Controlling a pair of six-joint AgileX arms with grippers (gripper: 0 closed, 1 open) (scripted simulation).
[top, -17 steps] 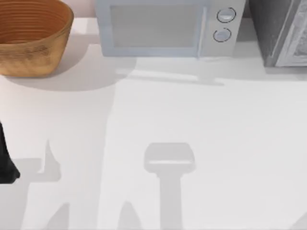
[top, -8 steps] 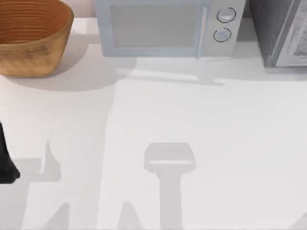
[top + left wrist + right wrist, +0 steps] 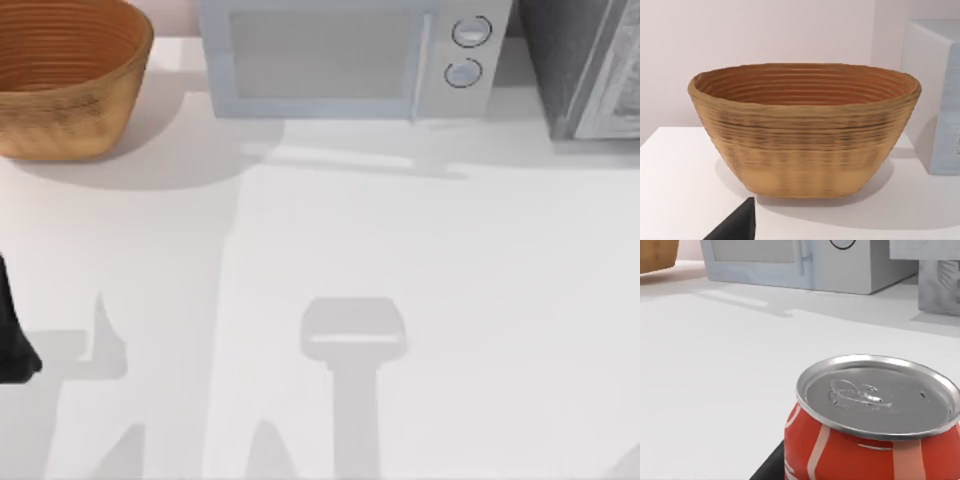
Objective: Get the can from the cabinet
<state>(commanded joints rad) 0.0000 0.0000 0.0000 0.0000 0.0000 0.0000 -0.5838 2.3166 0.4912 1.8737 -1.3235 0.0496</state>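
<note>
Left claw [image 3: 736, 226]: only a dark wedge of it pokes in at the edge of the left wrist view; spread or pressed together, cannot tell. From above, the black left arm [image 3: 14, 335] is cut off by the left edge of the frame.

Round woven wicker basket [image 3: 62, 130], far left corner, partly cut by the frame. The left wrist camera faces it side-on; the ribbed inner wall shows near the rim, but the bottom is hidden behind the near wall.

Pale blue microwave oven with two round knobs [image 3: 340, 60], back centre, just right of the basket. Door closed, top cut off. Pane is cloudy, so the contents cannot be made out.

Grey speckled cabinet [image 3: 572, 60], far right corner, mostly out of frame; its interior cannot be seen.

Red drinks can with a silver pull-tab lid [image 3: 875, 397]: upright, right up against the right wrist camera, well apart from the cabinet and microwave behind it. Lower body is cut off.

Right claw [image 3: 769, 467]: a dark sliver beside the can's base. Whether it pinches the can, cannot tell.
</note>
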